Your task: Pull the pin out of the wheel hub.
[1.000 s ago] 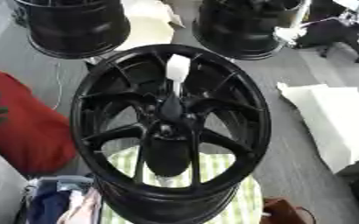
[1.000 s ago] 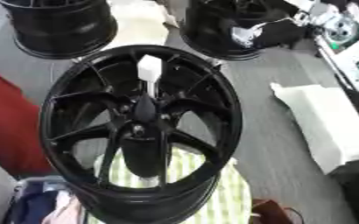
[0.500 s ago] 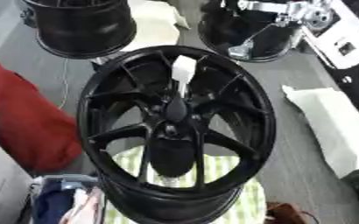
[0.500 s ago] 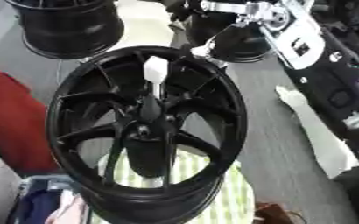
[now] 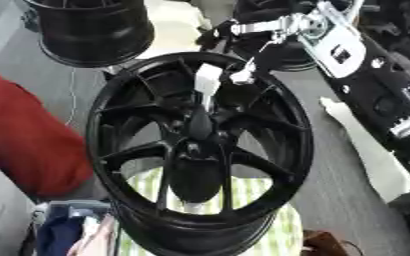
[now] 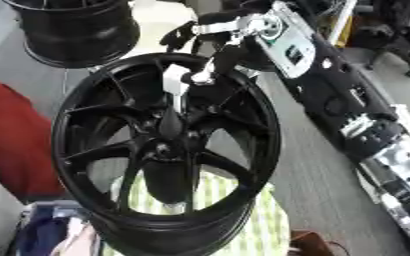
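Glossy black multi-spoke alloy wheel hub (image 5: 200, 150) is lying face up on a green-and-white striped cloth (image 5: 270, 200), filling the middle of both views; a white block-headed pin (image 5: 208, 80) is standing up out of the hub's centre, leaning slightly toward the far rim. Right hand (image 6: 210, 37), black with silver joints, is reaching in from the upper right, its arm running down the right side; fingers (image 6: 178, 35) are hanging open just above and beside the pin head, cannot tell if they are touching or pinching it. Left hand is not showing. Two more black wheels (image 5: 95, 30) are sitting behind; red fabric (image 5: 20, 135) is lying at left
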You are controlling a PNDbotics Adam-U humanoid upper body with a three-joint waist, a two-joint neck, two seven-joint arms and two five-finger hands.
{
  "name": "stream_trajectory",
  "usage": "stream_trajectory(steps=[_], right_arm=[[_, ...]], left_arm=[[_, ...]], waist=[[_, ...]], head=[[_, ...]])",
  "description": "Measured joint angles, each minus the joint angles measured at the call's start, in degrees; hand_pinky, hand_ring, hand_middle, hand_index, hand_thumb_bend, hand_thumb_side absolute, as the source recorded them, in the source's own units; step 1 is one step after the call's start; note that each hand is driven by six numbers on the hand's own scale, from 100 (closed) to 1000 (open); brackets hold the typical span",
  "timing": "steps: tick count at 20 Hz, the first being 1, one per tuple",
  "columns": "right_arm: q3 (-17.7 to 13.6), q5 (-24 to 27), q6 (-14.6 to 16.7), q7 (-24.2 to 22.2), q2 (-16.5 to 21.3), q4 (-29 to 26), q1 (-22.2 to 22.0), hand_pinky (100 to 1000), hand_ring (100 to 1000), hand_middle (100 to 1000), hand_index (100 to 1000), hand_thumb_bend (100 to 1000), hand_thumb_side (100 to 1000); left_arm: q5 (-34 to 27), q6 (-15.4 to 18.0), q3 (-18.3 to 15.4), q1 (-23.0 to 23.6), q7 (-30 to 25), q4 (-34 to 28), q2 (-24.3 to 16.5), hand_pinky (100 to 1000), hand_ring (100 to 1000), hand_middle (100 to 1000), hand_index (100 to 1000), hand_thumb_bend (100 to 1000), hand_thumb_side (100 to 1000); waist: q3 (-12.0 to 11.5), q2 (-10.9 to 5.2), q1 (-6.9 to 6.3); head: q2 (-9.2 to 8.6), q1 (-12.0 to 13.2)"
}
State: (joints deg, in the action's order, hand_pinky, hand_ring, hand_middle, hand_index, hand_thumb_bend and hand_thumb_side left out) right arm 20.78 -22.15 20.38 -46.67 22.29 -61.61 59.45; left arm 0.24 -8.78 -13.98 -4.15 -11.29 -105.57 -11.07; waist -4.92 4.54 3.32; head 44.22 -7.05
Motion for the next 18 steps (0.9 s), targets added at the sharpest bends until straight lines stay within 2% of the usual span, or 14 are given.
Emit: stream_trajectory(steps=[18], right_arm=[[-1.63, -10.04, 0.98, 0.71, -3.79, 6.59, 0.53, 795, 903, 868, 995, 236, 410]], left_arm=[[0.00, 0.17, 0.04, -0.23, -0.22, 0.04, 0.23, 739, 720, 767, 920, 191, 504]], waist=[[-0.31, 0.08, -0.12]], head=[[0.00, -0.68]])
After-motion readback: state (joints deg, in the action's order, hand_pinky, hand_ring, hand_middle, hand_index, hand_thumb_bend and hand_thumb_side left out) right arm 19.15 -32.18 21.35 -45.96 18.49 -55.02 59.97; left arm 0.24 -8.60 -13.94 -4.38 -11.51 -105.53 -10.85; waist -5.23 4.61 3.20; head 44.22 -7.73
